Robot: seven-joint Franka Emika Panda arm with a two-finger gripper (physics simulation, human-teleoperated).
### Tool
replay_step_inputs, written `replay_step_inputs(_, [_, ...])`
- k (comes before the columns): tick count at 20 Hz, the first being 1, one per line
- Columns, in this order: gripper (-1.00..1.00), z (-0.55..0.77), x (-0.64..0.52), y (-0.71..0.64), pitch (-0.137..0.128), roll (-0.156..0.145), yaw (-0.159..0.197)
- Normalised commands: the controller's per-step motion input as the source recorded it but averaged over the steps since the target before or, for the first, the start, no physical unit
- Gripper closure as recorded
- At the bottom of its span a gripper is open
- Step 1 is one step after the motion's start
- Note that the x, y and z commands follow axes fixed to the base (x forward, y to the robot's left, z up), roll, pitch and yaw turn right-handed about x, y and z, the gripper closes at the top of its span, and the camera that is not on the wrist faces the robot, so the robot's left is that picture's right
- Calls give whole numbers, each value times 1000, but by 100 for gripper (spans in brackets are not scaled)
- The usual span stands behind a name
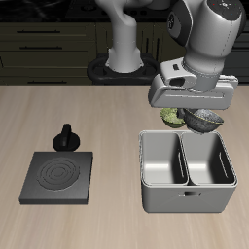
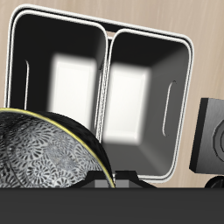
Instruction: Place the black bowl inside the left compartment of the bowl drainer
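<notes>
The black bowl [image 1: 206,121] hangs tilted just above the back rim of the bowl drainer [image 1: 187,197], over the well farther from the flat black plate. My gripper [image 1: 201,113] is shut on the bowl's rim. In the wrist view the bowl's speckled inside [image 2: 39,171] fills the near part, and past it the bowl drainer [image 2: 109,35] shows both deep wells with nothing in them, split by the central divider [image 2: 107,83].
An olive-green bowl [image 1: 172,119] rests on the table right behind the drainer, beside the held bowl. A flat black square plate with rings [image 1: 58,177] lies beside the drainer, also seen as the black plate [image 2: 210,136]. A small black knobbed object [image 1: 66,139] stands behind it.
</notes>
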Motion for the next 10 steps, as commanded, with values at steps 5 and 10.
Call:
replay_step_inputs(5, [100,-230,-38,148,29,26,11])
replay_step_inputs(10, [100,-164,-102,213,17,44,23])
